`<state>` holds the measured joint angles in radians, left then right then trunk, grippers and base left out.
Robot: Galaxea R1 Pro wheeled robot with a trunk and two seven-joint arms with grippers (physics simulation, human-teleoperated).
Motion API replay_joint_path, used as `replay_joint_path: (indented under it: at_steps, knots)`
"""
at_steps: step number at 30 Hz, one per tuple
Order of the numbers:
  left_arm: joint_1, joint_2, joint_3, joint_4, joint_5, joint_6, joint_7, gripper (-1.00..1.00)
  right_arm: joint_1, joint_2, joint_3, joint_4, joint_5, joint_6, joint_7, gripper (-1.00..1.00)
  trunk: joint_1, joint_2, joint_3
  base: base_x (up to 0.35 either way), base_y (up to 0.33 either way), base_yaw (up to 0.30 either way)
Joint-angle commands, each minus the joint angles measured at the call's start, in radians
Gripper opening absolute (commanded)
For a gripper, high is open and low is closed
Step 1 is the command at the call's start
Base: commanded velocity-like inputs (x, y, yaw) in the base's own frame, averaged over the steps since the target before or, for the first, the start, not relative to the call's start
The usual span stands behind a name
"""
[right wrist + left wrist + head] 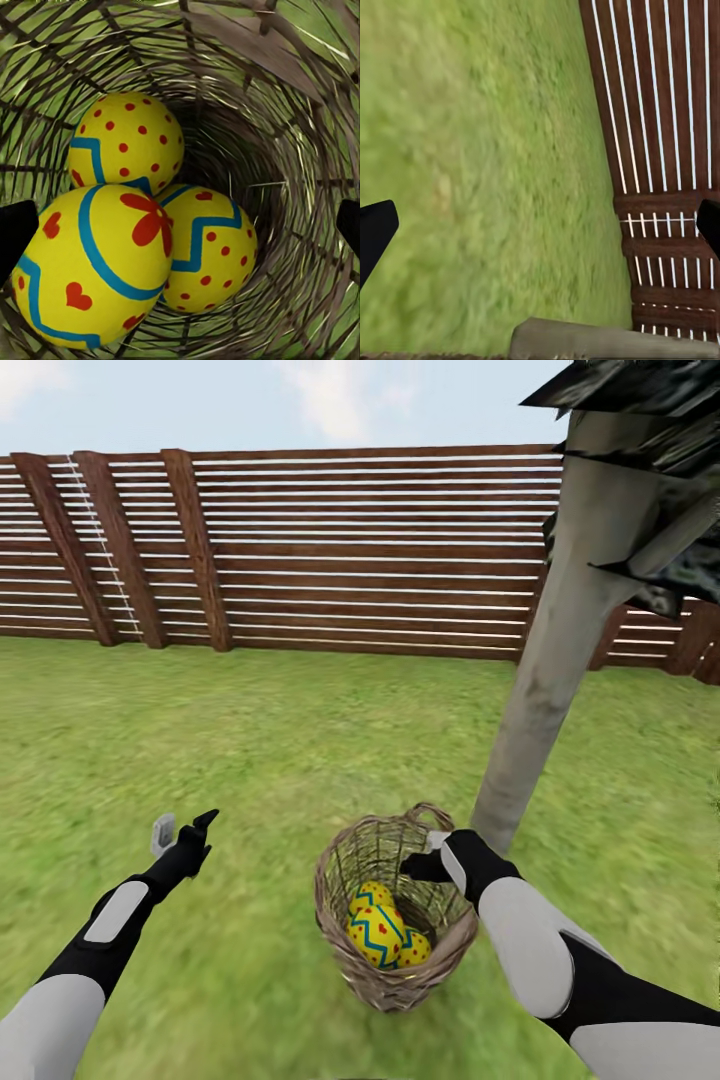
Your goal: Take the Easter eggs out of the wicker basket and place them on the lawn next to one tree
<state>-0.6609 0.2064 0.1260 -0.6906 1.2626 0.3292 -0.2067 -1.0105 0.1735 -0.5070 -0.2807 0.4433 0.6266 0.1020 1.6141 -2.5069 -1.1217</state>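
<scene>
Right now your right gripper hangs at the mouth of the wicker basket, its two dark fingertips spread wide at either edge of the wrist picture with nothing between them but the basket's inside. You have three eggs in there, all three lying together at the bottom and touching: one with a big red flower mark nearest the camera, one with red dots behind it, and one with a blue zigzag beside them. From the head camera you can count the same three yellow eggs through the open mouth. The basket stands upright on the lawn, close to the foot of one pale-trunked tree, its small loop handle toward the trunk. Your left gripper is held out over bare grass, well apart from the basket, jaws open and holding nothing; its fingertips sit far apart in its wrist picture. One brown slatted fence runs across the back of the garden.
</scene>
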Motion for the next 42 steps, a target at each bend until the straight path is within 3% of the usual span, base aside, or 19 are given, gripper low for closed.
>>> replay_joint_path:
  at_steps: [1, 11, 19, 35, 42]
  knots:
    - [0.000, 0.000, 0.003, 0.000, 0.008, 0.008, -0.002, 1.00, 0.000, 0.001, -0.005, -0.002, 0.009, 0.005, 0.007, 1.00, 0.000, 0.000, 0.000, 0.000, 0.272, -0.207]
    - [0.000, -0.001, 0.002, 0.000, 0.006, 0.009, 0.000, 1.00, 0.000, 0.001, -0.005, -0.001, 0.006, 0.003, 0.006, 1.00, 0.000, 0.000, 0.012, 0.071, 0.282, -0.208]
    - [0.000, -0.001, 0.001, 0.000, 0.006, 0.008, -0.001, 1.00, 0.001, 0.001, -0.007, -0.003, 0.005, -0.019, 0.005, 1.00, 0.000, 0.000, 0.022, 0.033, 0.048, -0.213]
    - [0.000, -0.001, 0.005, 0.032, 0.006, 0.008, -0.002, 1.00, 0.006, 0.001, -0.007, -0.001, 0.002, -0.021, 0.005, 1.00, 0.000, 0.000, 0.041, 0.160, 0.262, -0.213]
    - [0.000, -0.002, 0.004, 0.033, 0.005, 0.002, -0.005, 1.00, 0.047, 0.001, -0.008, 0.001, -0.023, -0.068, 0.005, 1.00, 0.000, 0.000, 0.044, 0.051, 0.065, -0.091]
